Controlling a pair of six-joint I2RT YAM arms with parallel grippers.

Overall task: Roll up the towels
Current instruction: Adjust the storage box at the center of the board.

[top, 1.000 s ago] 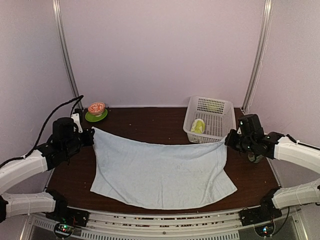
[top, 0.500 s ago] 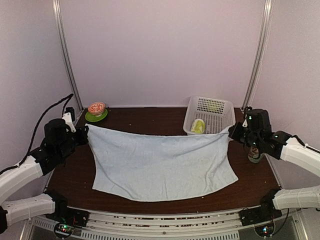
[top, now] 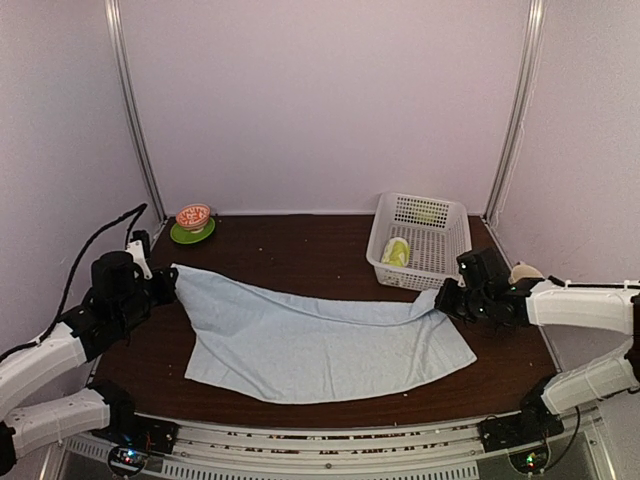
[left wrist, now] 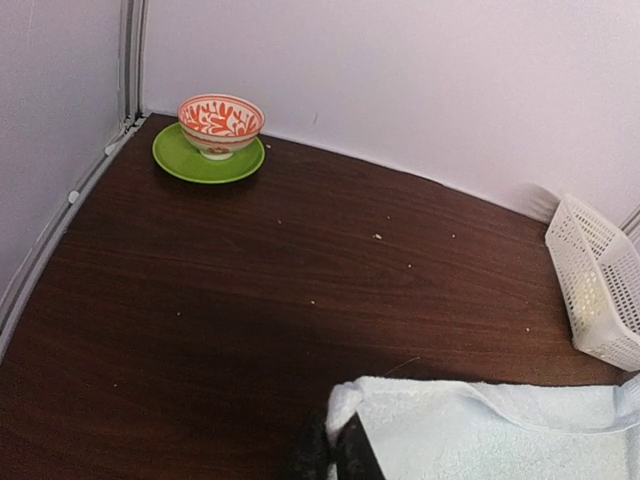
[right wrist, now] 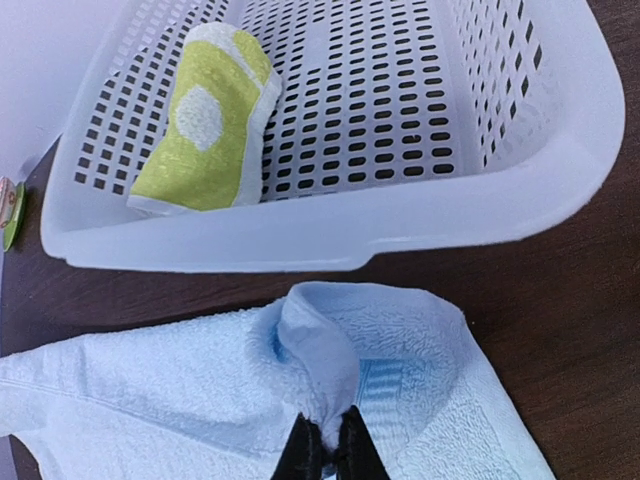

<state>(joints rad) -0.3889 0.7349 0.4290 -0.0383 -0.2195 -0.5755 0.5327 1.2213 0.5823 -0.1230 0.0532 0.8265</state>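
Observation:
The light-blue towel [top: 320,340] lies spread across the dark table. My left gripper [top: 165,283] is shut on its far left corner [left wrist: 372,412], low over the table. My right gripper [top: 447,297] is shut on its far right corner [right wrist: 330,380], just in front of the white basket [top: 440,262]. The towel's far edge sags between the two grippers. The yellow-green patterned towel [right wrist: 208,120] lies rolled inside the basket [right wrist: 330,235]; it also shows in the top view [top: 397,251].
An orange-patterned bowl [top: 193,216] sits on a green saucer [top: 180,236] at the back left, also seen in the left wrist view [left wrist: 221,123]. Side walls stand close on both sides. A round pale object [top: 524,272] lies by my right arm.
Both grippers have come down and nearer with the towel's far corners. The far edge, held high and taut before, now sags onto the table.

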